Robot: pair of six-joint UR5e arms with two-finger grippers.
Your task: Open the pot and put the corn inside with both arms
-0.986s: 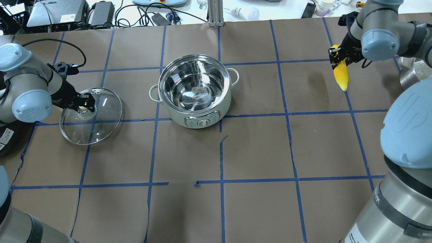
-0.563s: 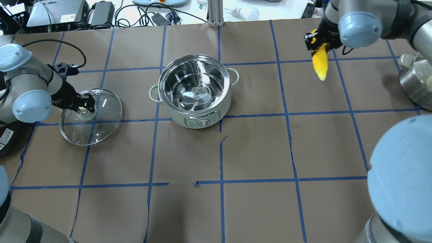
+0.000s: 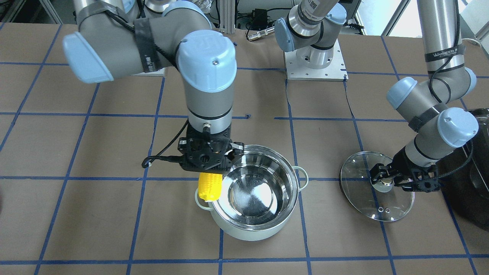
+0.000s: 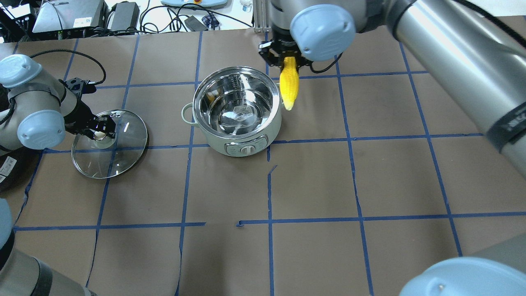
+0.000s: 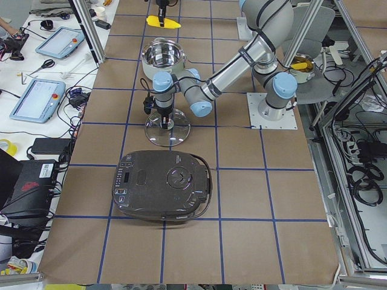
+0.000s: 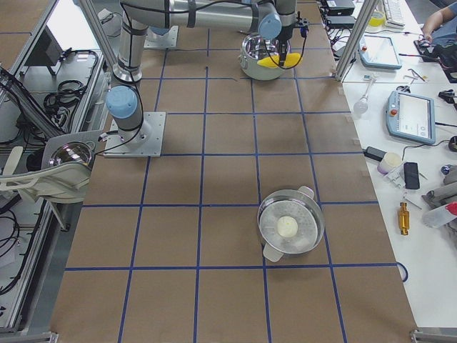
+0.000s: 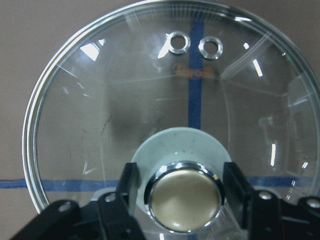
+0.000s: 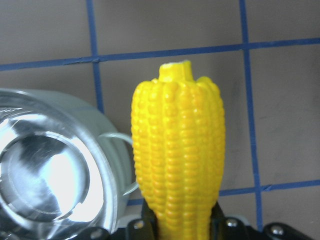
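Note:
The mint-green pot [image 4: 236, 111] stands open, its steel inside empty; it also shows in the front view [image 3: 254, 194]. Its glass lid [image 4: 109, 143] lies on the table to the pot's left. My left gripper [image 4: 98, 133] is opening around the lid's beige knob [image 7: 182, 200], one finger on each side. My right gripper [image 4: 287, 61] is shut on the yellow corn [image 4: 289, 84], which hangs level just outside the pot's rim, over its side handle. In the right wrist view the corn [image 8: 177, 150] is beside the pot [image 8: 50, 170].
A large black appliance [image 5: 163, 184] sits on the table beyond the lid, close to my left arm. A steel pan with a white lump [image 6: 289, 227] stands at the table's right end. Blue tape lines grid the brown table [image 4: 312, 185].
My right arm has swung left with the corn, from the far right of the table to the pot's right rim. My left gripper and the lid shifted only slightly.

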